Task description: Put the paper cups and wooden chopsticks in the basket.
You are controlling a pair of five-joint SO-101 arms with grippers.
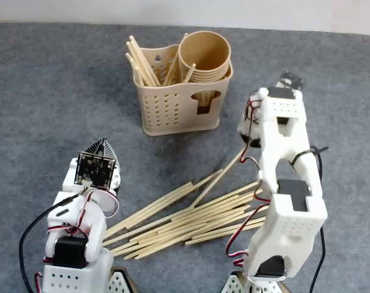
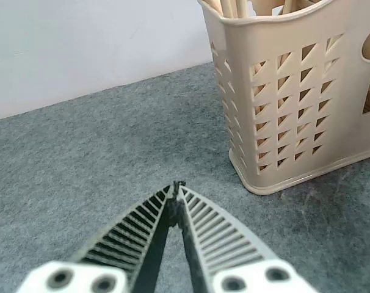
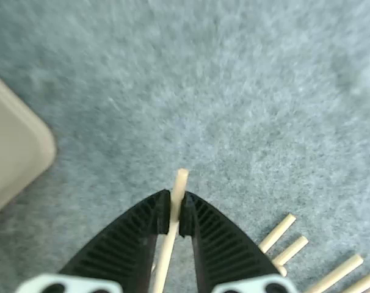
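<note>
A beige plastic basket (image 1: pixel 179 107) stands at the back of the mat, holding a stack of paper cups (image 1: pixel 204 56) and several wooden chopsticks (image 1: pixel 142 61). More chopsticks (image 1: pixel 191 220) lie in a loose pile between the two arms. My right gripper (image 3: pixel 174 200) is shut on one chopstick (image 3: pixel 181 180), whose tip pokes out past the fingertips. In the high view that chopstick (image 1: pixel 218 178) slants from the right gripper (image 1: pixel 247 139) down toward the pile. My left gripper (image 2: pixel 176 188) is shut with nothing in it, raised well above the mat in front of the basket (image 2: pixel 295 91).
Grey carpet-like mat (image 1: pixel 50 91) covers the table, with free room left of the basket. A basket corner (image 3: pixel 14 146) sits close beside the right gripper. Loose chopstick ends (image 3: pixel 282 231) lie near it.
</note>
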